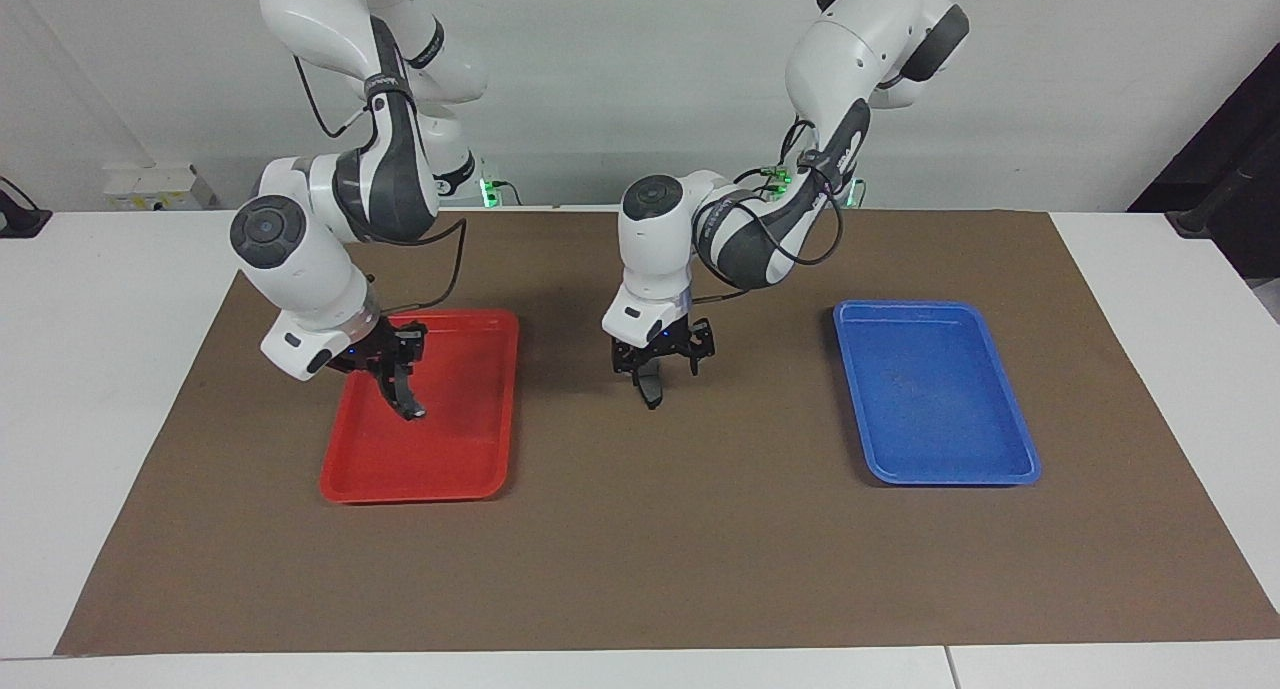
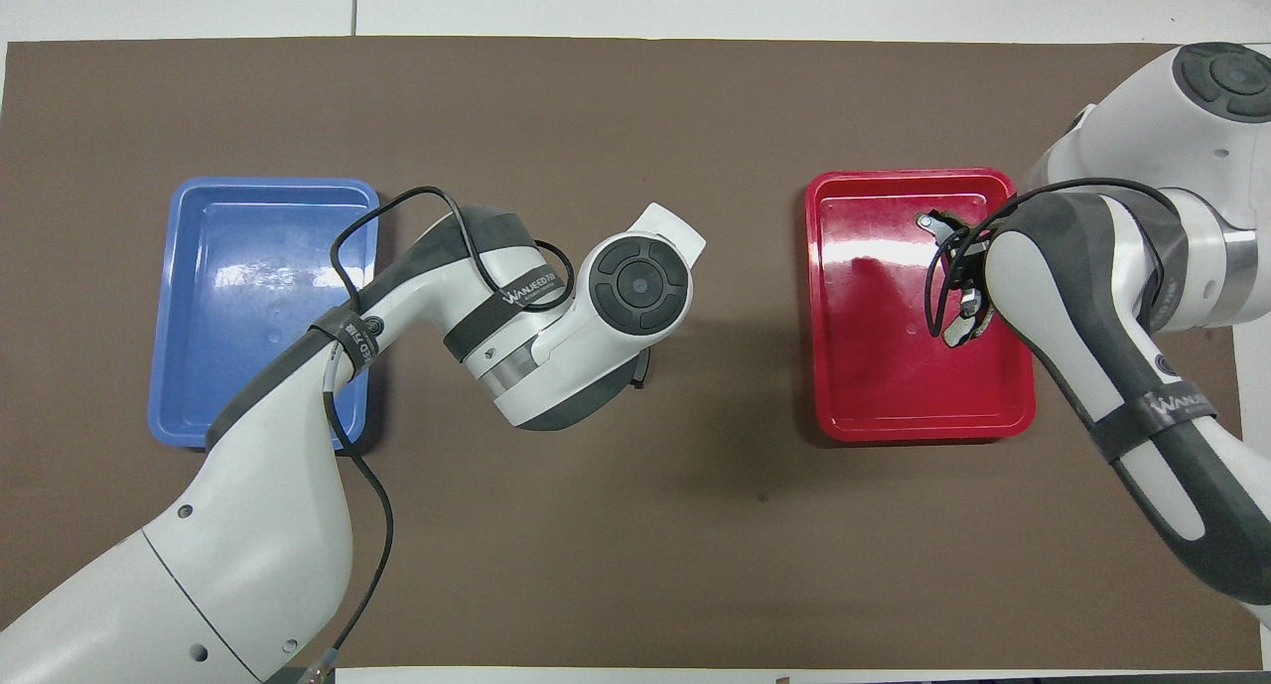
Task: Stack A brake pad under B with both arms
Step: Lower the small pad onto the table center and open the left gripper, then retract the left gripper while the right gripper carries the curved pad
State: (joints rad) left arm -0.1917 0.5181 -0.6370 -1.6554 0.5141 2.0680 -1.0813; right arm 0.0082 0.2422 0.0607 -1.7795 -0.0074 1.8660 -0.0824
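Note:
My right gripper is shut on B, the long black crescent pad, which hangs point-down just above the red tray. In the overhead view the pad shows over that tray, partly covered by the right arm. My left gripper is open and empty. It hangs low over the brown mat, between the two trays. In the overhead view the left wrist hides that gripper.
An empty blue tray lies on the mat toward the left arm's end of the table, also in the overhead view. The mat shows bare in the half farther from the robots. White table borders surround it.

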